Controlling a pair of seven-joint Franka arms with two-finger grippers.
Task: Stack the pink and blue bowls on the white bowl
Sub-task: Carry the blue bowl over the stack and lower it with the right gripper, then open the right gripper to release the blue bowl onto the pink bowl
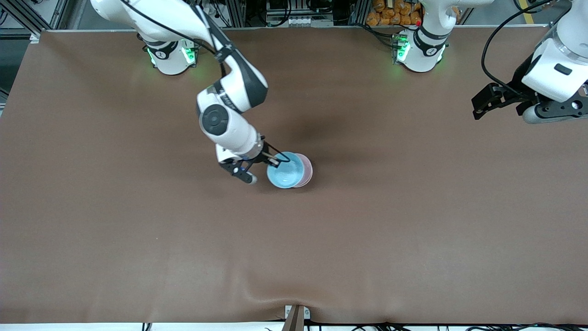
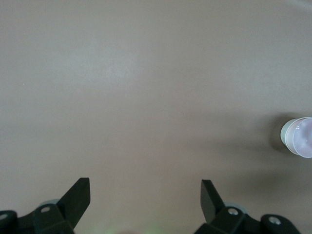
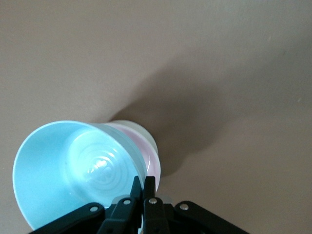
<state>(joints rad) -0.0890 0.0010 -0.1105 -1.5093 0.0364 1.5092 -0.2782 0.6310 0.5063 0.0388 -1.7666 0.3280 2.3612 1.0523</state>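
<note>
The light blue bowl [image 1: 285, 172] is held above the pink bowl [image 1: 307, 169] near the table's middle, and it looks tilted toward the right arm. My right gripper [image 1: 275, 161] is shut on the blue bowl's rim [image 3: 137, 168], one finger inside and one outside. In the right wrist view the pink bowl [image 3: 152, 158] sits nested in the white bowl [image 3: 141, 130], which rests on the table. The white bowl is hidden in the front view. My left gripper [image 1: 478, 106] is open and empty, up in the air at the left arm's end of the table [image 2: 146, 187].
The brown table cloth [image 1: 413, 220] is bare around the stack. The bowl stack shows far off in the left wrist view [image 2: 298, 136]. A small bracket [image 1: 296, 315] sits at the table edge nearest the front camera.
</note>
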